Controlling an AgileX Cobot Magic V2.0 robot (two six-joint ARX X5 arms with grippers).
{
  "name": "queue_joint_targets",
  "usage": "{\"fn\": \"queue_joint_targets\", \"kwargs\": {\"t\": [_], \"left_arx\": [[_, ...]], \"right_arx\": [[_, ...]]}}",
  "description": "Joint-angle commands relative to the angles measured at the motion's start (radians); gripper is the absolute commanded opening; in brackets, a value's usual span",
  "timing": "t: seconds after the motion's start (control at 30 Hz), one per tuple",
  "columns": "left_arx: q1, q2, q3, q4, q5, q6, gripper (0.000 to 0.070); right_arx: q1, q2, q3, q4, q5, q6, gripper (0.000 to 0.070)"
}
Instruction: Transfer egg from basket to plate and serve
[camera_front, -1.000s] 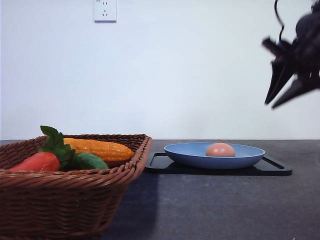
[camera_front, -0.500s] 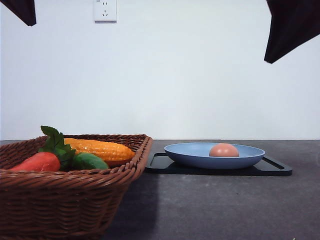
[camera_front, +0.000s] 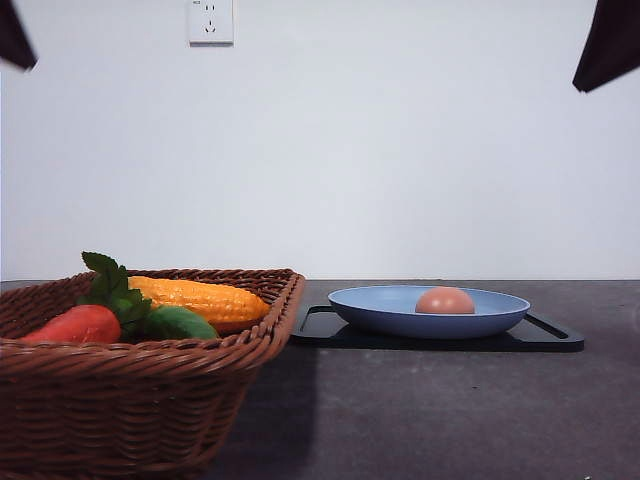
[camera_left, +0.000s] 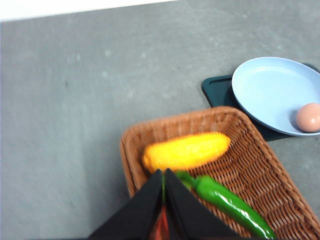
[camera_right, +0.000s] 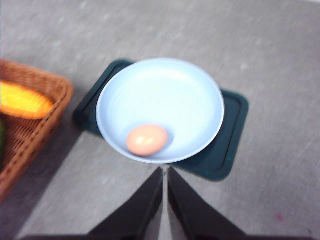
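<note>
In the front view, a dark piece of the left arm (camera_front: 12, 35) sits in the upper left corner of the frame. The left gripper (camera_left: 163, 175) appears in the left wrist view, its two black fingers pressed tip to tip with nothing between them.

At lower left of the front view stands the basket (camera_front: 140, 400) on the dark grey counter (camera_front: 430, 410). Inside lie a red vegetable (camera_front: 76, 324) with green leaves (camera_front: 108, 285), a green pepper (camera_front: 180, 323) and a yellow corn cob (camera_front: 200, 299).

On the wall (camera_front: 400, 150) near the top edge, left of centre, is a socket (camera_front: 210, 20).

Right of the basket, a black tray (camera_front: 545, 335) lies flat on the counter and carries the plate (camera_front: 380, 308). The egg (camera_front: 445, 300) rests in the plate, slightly right of the plate's centre.

In the upper right corner hangs a dark piece of the right arm (camera_front: 608, 45). In the right wrist view the right gripper (camera_right: 164, 175) has its fingers closed together and empty, with the plate and egg beyond them.
</note>
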Motion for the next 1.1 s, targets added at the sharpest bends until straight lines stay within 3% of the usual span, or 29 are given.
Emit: {"fn": "queue_joint_targets", "kwargs": {"t": [0.0,0.17,0.27,0.93,1.07], "left_arx": [[-0.005,-0.047,-0.067,0.054,0.002,-0.078,0.0],[-0.005,-0.184,-0.238,0.161,0.002,-0.152,0.0],[-0.005,-0.217,-0.265,0.145,0.003,-0.194,0.0],[-0.008,-0.225,-0.263,0.137,0.002,-0.201,0.0],[0.002,-0.307,-0.263,0.119,-0.039,-0.045,0.0]], "right_arx": [[0.019,-0.014,-0.062,0.074,0.015,0.016,0.0],[0.047,-0.06,-0.264,0.351,0.03,0.051,0.0],[0.049,-0.053,-0.328,0.446,0.03,0.098,0.0],[0.048,-0.053,-0.34,0.46,0.03,0.117,0.0],[0.048,-0.053,-0.34,0.46,0.03,0.117,0.0]]}}
